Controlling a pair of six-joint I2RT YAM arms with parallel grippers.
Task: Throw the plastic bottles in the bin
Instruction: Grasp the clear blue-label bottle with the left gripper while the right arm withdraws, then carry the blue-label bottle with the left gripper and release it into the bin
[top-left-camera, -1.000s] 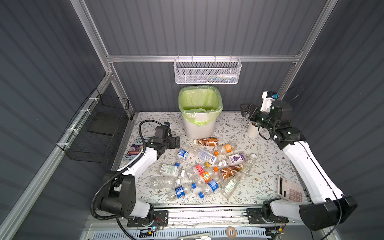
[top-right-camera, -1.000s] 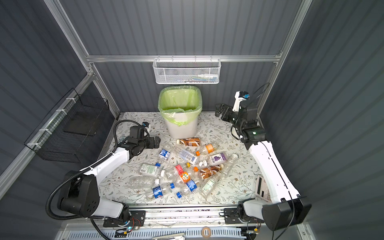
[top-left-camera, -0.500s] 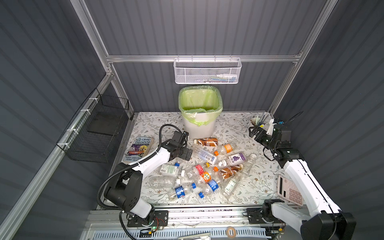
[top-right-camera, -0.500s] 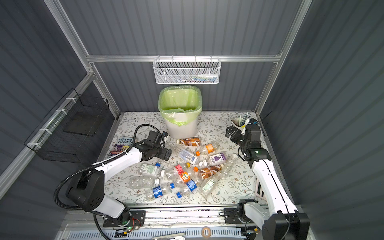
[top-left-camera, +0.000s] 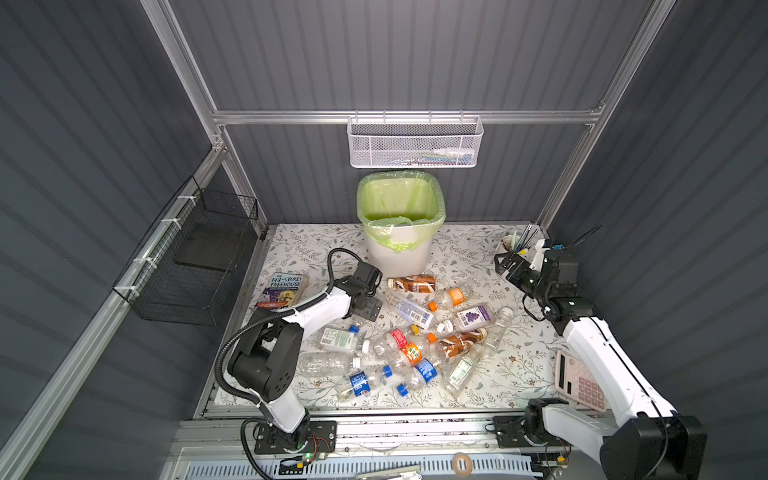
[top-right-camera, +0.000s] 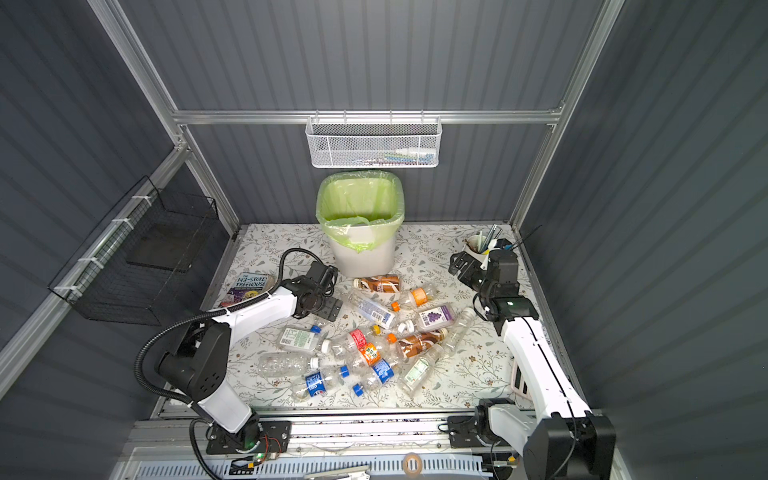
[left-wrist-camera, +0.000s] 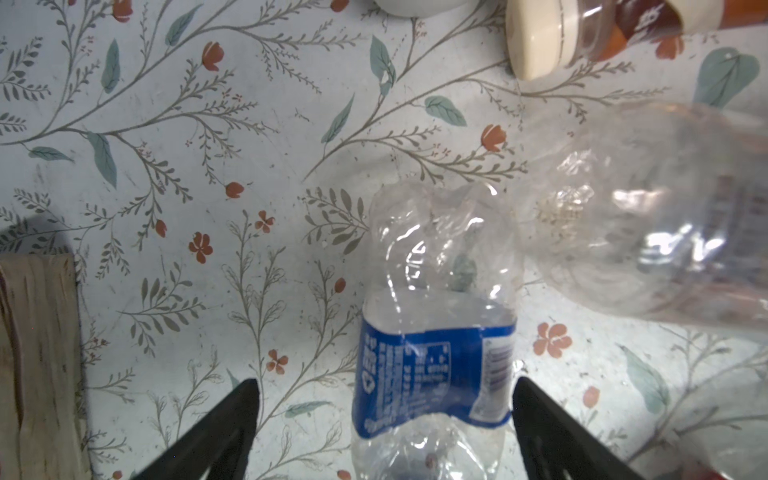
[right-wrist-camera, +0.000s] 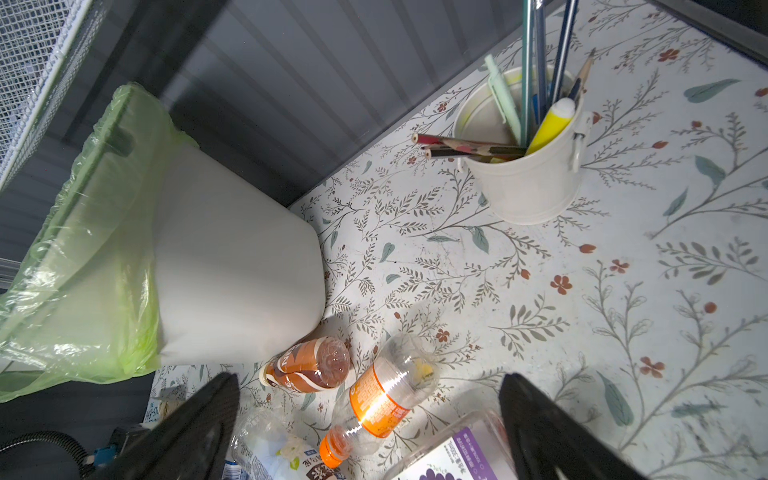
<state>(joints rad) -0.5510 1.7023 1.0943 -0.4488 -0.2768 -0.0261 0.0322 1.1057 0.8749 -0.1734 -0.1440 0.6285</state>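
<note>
While bottles (top-left-camera: 409, 309) strew floral tabletop (top-left-camera: 469, 257) | grey walls (top-left-camera: 395, 62) | left gripper (left-wrist-camera: 384, 384), right gripper (right-wrist-camera: 369, 378) gaping, empty

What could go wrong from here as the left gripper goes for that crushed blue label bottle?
The crushed blue-label bottle sits off-centre in the open left gripper, hard by one finger; closing may squirt it out. A clear bottle lies right beside it and could get pinched or shoved. The open right gripper hangs beside the pen cup, which a swing might tip.
</note>
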